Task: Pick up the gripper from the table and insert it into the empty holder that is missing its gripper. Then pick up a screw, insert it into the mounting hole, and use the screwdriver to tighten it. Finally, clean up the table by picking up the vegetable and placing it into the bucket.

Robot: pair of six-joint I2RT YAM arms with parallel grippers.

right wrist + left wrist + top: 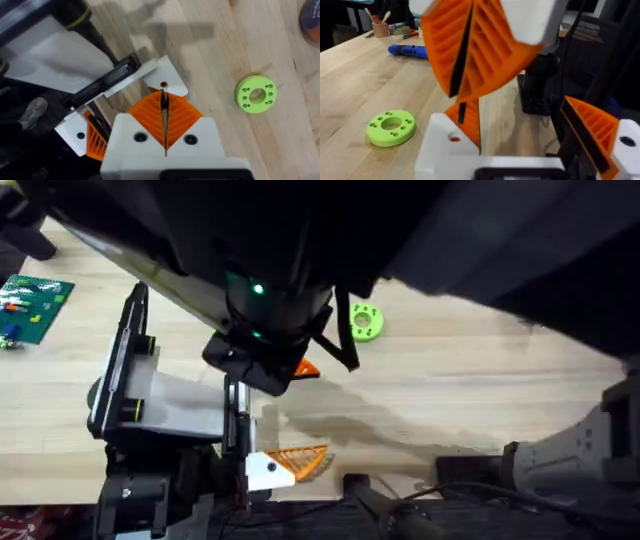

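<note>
Across the pale wood worktop (480, 390) your right arm (260, 240) reaches in from above, large and dark, over the grey-and-black body with the yellow-green rings (130, 390). On that body's front runs the holder (107, 80), a black rail whose long axis leads from the ribbed orange finger (300, 460) at the near end out to the open far end. Your right gripper (164, 107) is clamped narrow, pads pressed flat on the orange wedge of the wedge gripper (167, 82), so the white base with its reddish dot hangs below the pads right at that far end. The base looks to be meeting the rail's tip, though you cannot tell whether it is seated. The coming move is likely a slide along the rail's axis toward the ribbed finger, so keep the base square to the rail. Whether the left gripper is wide or narrow cannot be told. Well apart lie the green disc (256, 94) and, farther off, the screwdriver (407, 50).
</note>
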